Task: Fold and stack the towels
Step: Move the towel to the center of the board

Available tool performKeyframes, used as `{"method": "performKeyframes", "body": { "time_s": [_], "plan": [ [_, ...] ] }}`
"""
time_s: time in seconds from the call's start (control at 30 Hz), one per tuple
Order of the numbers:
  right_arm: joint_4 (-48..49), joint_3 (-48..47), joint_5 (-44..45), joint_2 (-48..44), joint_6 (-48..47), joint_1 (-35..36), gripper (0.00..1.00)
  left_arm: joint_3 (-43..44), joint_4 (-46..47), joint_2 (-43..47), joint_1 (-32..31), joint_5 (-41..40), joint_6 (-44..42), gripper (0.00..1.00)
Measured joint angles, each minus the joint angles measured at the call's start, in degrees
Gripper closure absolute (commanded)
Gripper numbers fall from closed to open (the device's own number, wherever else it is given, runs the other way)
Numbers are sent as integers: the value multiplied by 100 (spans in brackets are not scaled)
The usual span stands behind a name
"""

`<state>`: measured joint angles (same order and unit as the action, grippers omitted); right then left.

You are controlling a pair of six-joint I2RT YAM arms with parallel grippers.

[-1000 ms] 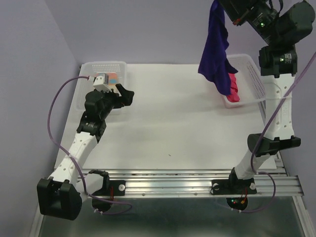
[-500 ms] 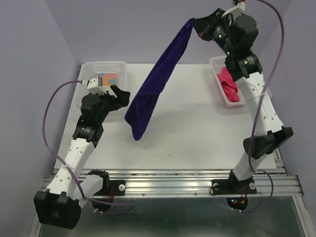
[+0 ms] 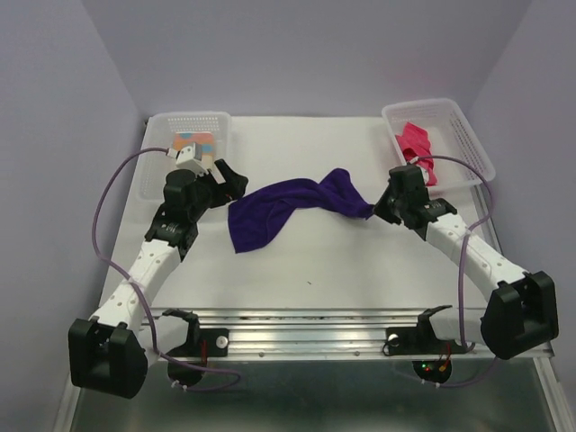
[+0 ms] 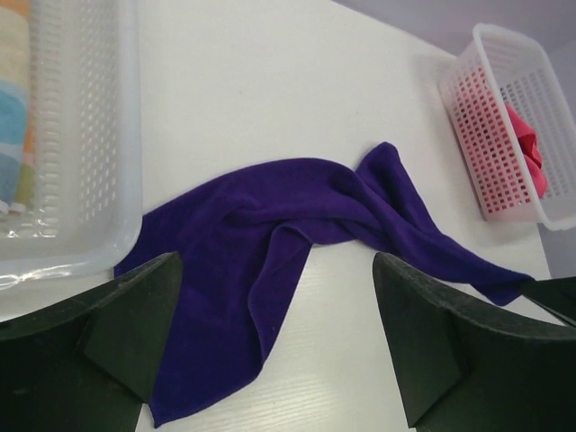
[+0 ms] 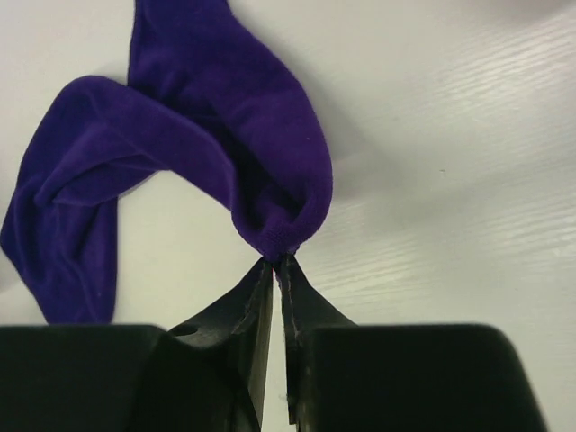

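A deep purple towel [image 3: 286, 207] [image 4: 270, 220] lies crumpled and twisted across the middle of the table. My right gripper [image 3: 373, 212] [image 5: 277, 263] is low at the towel's right end, its tips pinched on a bunched corner of the purple cloth [image 5: 234, 144]. My left gripper [image 3: 229, 181] [image 4: 274, 270] hovers wide open over the towel's left end, holding nothing. A hot pink towel [image 3: 417, 144] [image 4: 531, 153] sits in the right basket. A striped pastel towel [image 3: 193, 142] [image 4: 13, 99] lies in the left basket.
A white perforated basket [image 3: 162, 121] [image 4: 99, 135] stands at the back left, just behind my left gripper. Another white basket [image 3: 470, 137] [image 4: 486, 108] stands at the back right. Purple cables loop beside both arms.
My right arm swung the purple towel from high above the right basket leftward and down, laying it across the table. The left gripper stayed open, shifting slightly.
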<state>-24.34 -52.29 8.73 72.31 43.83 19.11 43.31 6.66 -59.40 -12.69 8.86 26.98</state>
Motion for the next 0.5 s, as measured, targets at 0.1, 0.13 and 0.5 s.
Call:
{"method": "performKeyframes", "body": {
  "time_s": [0.1,0.13,0.5],
  "plan": [
    [-153,74,348,-160,11,0,84,-87,-22,-120,-192,-11,50,1],
    [-203,74,560,-229,-2,0,86,-127,-26,-133,-267,-24,63,1],
    [-1029,-343,2852,-483,-175,-22,52,-492,-551,105,-702,-914,435,1]
  ]
}}
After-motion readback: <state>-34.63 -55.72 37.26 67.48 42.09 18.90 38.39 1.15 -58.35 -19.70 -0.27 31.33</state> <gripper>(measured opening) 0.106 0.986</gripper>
